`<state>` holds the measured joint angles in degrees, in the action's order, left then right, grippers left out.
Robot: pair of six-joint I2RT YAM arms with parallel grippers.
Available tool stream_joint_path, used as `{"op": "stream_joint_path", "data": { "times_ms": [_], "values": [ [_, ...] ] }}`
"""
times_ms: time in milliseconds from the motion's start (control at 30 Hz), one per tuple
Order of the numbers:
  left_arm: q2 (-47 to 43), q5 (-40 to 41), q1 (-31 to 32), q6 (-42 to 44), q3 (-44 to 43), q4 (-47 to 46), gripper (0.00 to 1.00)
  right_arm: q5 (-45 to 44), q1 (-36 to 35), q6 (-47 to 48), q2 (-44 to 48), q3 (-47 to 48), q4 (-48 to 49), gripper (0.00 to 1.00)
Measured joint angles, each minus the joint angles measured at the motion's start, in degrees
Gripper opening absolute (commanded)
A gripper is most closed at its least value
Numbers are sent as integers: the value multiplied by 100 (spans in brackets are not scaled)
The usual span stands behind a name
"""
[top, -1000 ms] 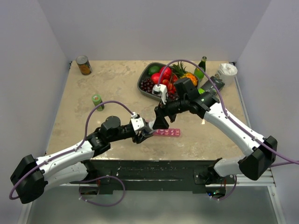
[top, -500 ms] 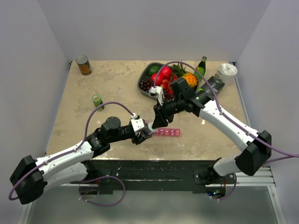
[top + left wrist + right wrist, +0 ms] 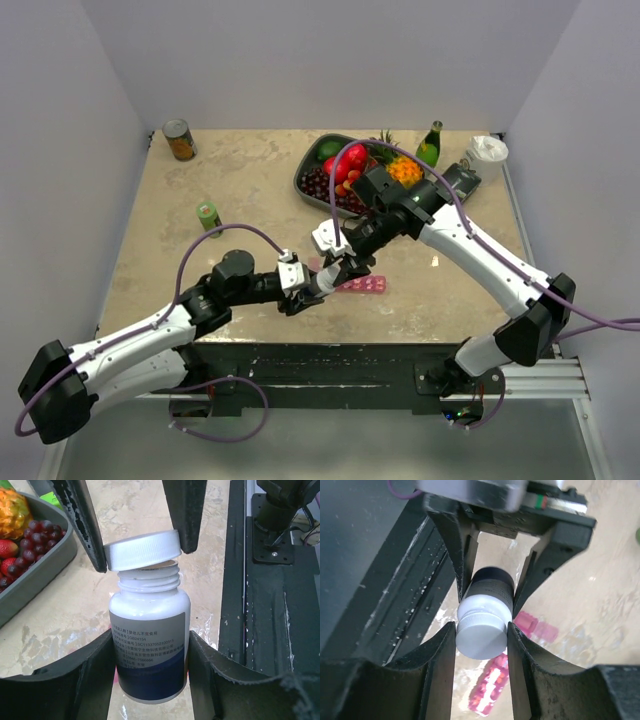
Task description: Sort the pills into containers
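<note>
Right gripper (image 3: 145,550) is pinching the white cap (image 3: 142,547) by its rim, and the left gripper (image 3: 150,667) is clamped on the body of the bottle (image 3: 149,630) around its label. The pink pill box (image 3: 492,685) lies on the table (image 3: 75,625) just beside and below the bottle, lids down as far as we can tell.

We see three risks. The cap sits crooked on the bottle, one edge lifted off the threads and the other edge low. Pulled away at that angle, it could catch on the threads and twist the bottle in the left fingers. The right fingers hold only the thin rim, so we think the cap could pop out and drop near the bottle. The bottle also looks tipped well over, so pills might run out of its mouth onto the table once the cap comes free.

From the left wrist we see the gap under the cap, the bare threads and the fruit tray (image 3: 35,575) off to the side of the bottle, but only bits of the pill box behind the bottle. The right wrist looks straight at the cap's top and hides that gap, yet it shows the pill box beyond the bottle. From above, the arms cover the bottle almost wholly.
</note>
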<state>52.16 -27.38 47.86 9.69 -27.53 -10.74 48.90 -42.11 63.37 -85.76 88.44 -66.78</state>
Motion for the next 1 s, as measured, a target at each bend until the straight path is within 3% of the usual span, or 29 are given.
{"op": "stream_joint_path", "data": {
  "times_ms": [233, 333, 633, 800, 1000],
  "values": [
    [-177, 13, -114, 44, 0, 339, 0, -201, -26, 350, 35, 199, 105, 7],
    [-352, 120, -179, 66, 0, 509, 0, -295, 345, -262, 271, -50, 575, 11],
    [-612, 667, -223, 393, 37, 1036, 0, -678, 2022, -2321, 658, -1733, 1937, 10],
    [-1244, 662, -369, 55, 199, 205, 0, -1333, 2765, -3141, 243, -2745, 2636, 12],
    [-1309, 374, -664, -1078, 227, -1364, 0, -2218, 3202, -3475, -190, -2975, 3058, 15]
  ]
}}
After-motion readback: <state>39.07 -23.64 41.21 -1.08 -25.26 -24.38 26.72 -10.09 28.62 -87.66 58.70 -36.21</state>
